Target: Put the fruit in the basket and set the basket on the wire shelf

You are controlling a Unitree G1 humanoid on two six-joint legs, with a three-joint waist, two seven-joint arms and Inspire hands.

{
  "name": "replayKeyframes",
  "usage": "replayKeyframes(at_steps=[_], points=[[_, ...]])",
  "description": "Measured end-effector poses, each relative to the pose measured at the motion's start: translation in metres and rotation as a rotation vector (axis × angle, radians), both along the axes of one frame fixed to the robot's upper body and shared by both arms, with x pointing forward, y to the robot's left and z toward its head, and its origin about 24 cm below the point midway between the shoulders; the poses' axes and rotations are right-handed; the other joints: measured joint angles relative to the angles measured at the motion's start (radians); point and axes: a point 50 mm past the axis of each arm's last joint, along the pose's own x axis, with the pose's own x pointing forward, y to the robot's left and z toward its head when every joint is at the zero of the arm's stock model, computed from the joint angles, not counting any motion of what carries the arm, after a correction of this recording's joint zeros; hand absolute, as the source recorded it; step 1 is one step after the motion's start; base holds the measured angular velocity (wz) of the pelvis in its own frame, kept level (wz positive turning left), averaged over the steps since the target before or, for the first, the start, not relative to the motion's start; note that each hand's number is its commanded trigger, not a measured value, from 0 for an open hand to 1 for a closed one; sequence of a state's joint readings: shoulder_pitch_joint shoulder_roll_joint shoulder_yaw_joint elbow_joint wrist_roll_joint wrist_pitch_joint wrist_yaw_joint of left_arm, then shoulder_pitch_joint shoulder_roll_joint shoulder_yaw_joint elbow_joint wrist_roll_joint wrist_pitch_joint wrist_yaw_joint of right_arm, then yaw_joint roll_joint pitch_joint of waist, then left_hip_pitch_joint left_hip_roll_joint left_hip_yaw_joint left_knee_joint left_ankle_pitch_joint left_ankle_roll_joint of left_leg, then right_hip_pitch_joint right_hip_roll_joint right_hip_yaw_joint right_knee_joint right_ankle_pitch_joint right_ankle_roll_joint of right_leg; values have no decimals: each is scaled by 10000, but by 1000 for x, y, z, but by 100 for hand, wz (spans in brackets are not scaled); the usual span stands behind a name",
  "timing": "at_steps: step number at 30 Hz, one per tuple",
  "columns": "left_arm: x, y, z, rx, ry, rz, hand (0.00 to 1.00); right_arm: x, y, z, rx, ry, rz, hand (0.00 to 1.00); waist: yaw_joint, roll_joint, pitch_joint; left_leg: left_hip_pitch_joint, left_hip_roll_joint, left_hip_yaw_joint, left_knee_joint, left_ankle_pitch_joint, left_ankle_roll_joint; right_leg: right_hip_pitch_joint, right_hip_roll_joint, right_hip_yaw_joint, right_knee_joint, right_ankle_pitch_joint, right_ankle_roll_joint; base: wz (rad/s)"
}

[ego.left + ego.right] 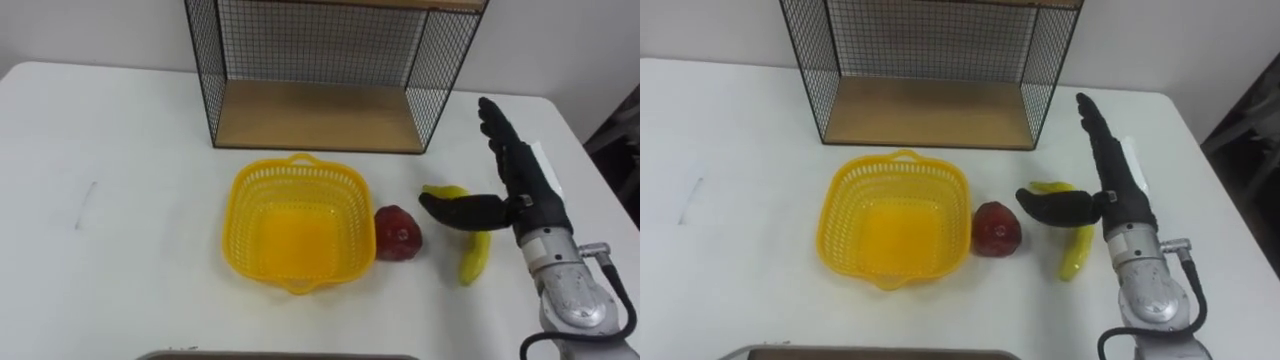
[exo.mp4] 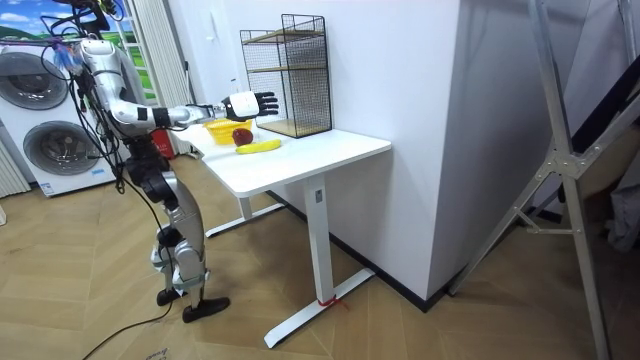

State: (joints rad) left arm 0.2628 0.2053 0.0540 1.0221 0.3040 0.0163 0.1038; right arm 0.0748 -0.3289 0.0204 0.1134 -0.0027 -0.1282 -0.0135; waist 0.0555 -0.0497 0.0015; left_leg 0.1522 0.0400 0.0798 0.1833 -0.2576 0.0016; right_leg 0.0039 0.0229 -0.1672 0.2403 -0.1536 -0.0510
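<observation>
White table point(image 1: 100, 200) carries everything in the left eye view. The yellow basket point(image 1: 240, 200) is empty, and the 2 fruits, a red apple point(image 1: 398, 233) and a banana point(image 1: 475, 255), lie to its right, the apple just beside its rim. I judge that no step is done yet; the wire shelf point(image 1: 320, 110) behind holds nothing. The right hand point(image 1: 525, 185) hovers over the banana, fingers straight, thumb spread, gripping nothing.

In the room view the robot stands at the table's end, this arm stretched forward.

The right eye view shows the same flat, empty hand.
</observation>
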Motion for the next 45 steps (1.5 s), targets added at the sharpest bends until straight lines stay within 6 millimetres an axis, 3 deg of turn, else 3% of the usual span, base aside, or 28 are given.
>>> replayKeyframes(at_steps=[12, 25, 35, 45], points=[[-2, -3, -1, -52, 103, -225, 0, -1, 11, -4, 1272, 505, 1226, 0, 65, 71, 51, 60, 3, -3, -23, -1, 0, 60, -8, -54, -27, 9, -6, 0], [-2, -6, -2, -110, 173, -462, 0, -2, 21, -9, 2240, 733, 1746, 0, 44, 198, 3, 10, 32, -12, 0, -1, -1, 159, -29, -275, -185, 94, -24, 1], [-8, -7, -3, -137, 471, -491, 0, -5, 24, -23, 2366, 1485, 1738, 0, 61, 123, -47, -12, 21, -10, 7, -1, -1, 153, -40, -272, -202, 115, -9, 0], [-11, -8, -4, -159, 589, -568, 0, -10, 21, -38, 2335, 2263, 1700, 0, 59, 34, -32, -12, 19, -21, 52, -1, -1, 158, -44, -245, -173, 115, -10, 0]])
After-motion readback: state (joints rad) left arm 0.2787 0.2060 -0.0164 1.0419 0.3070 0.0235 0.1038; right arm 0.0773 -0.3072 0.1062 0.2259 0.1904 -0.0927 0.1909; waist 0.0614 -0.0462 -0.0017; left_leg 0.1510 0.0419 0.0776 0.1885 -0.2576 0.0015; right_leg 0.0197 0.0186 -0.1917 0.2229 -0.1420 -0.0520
